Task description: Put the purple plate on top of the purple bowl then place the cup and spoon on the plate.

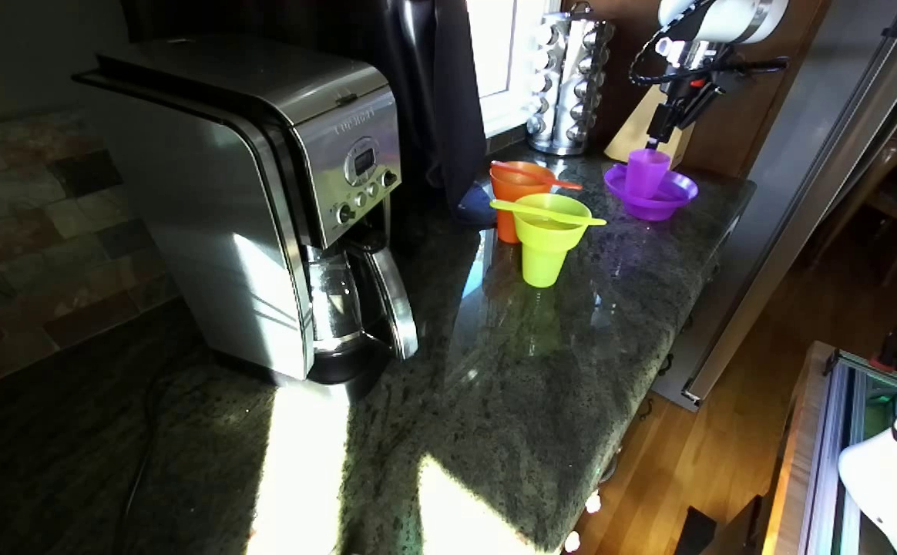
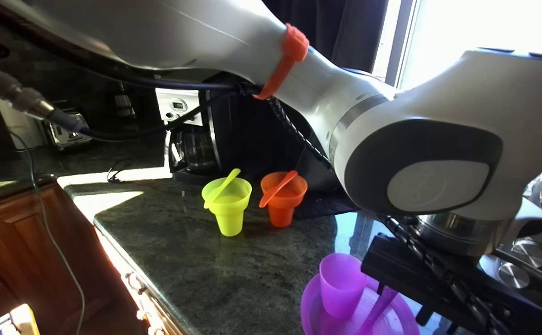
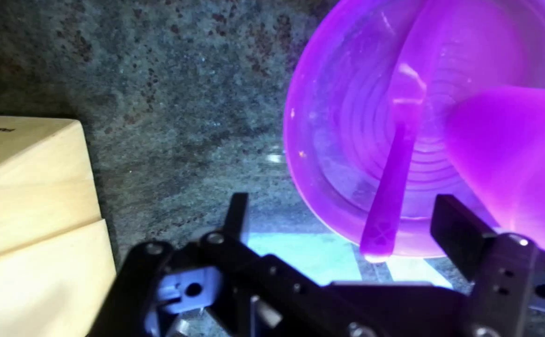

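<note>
The purple plate point(image 1: 683, 185) rests on the purple bowl point(image 1: 653, 212), whose lower side shows beneath it in an exterior view. Upright on the plate stands the small purple cup point(image 2: 341, 286). Beside it lies the purple spoon point(image 3: 387, 196), its handle over the rim of the plate point(image 3: 300, 140). In the wrist view my gripper point(image 3: 342, 209) is open, its jaws spread wide on either side of the handle end and apart from it. The right finger point(image 3: 457, 227) is over the plate close to the cup; the left finger point(image 3: 238, 213) is over the counter.
A wooden block point(image 3: 33, 196) stands left of the gripper in the wrist view. A yellow-green cup point(image 2: 230, 218) and an orange cup point(image 2: 281, 211), each with a spoon across its top, share the counter with a coffee maker point(image 1: 186, 177). A spice rack point(image 1: 568, 85) is behind.
</note>
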`<state>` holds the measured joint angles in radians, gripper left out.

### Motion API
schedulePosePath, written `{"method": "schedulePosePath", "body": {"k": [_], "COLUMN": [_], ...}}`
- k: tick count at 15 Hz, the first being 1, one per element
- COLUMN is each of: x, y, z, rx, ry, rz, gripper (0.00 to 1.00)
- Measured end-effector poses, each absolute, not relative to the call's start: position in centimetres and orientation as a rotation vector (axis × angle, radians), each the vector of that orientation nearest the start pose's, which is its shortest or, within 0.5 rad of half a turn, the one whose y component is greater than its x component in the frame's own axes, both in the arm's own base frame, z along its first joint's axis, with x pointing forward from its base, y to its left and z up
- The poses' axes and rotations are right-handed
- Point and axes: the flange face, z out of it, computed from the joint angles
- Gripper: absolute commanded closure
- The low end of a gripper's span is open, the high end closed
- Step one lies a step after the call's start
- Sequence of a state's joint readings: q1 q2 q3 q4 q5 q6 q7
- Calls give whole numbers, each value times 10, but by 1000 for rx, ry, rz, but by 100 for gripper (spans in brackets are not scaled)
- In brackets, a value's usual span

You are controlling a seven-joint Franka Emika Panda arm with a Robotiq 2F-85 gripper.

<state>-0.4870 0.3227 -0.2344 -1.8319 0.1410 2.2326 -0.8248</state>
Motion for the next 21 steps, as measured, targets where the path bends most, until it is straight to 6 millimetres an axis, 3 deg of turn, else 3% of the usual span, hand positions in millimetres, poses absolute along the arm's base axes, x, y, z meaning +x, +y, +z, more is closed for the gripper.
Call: {"method": "schedulePosePath", "body": {"k": [7, 14, 21], "x": [488, 481, 475], "y": [-412, -383, -364], "z": [397, 447, 465], "rx": [-3197, -3179, -3174], "ry": [0, 34, 24], "rz": [-220, -150, -60], "gripper": [0, 0, 0]}}
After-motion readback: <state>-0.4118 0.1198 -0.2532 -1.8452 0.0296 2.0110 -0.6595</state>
